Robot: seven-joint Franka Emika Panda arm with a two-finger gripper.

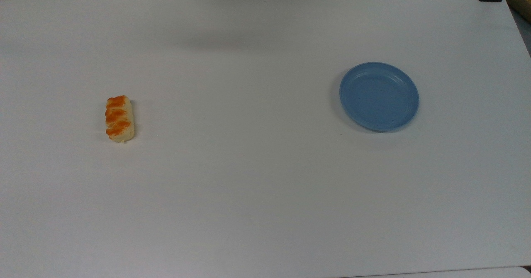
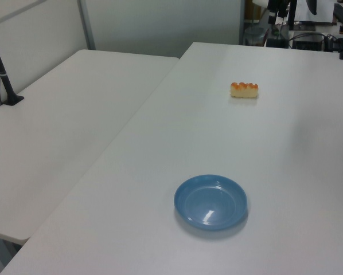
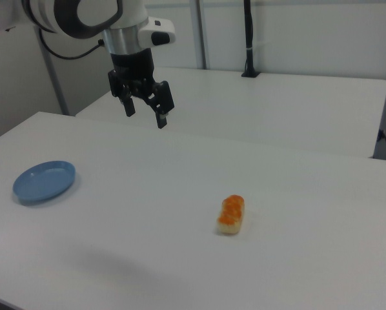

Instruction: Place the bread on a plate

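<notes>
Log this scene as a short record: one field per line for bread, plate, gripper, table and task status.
bread: lying on the table, untouched, far from the plate
plate: light blue, upright, nothing on it
gripper: open, raised above the table, holding nothing, between plate and bread in the right view
table: white
task status: bread not yet picked up
</notes>
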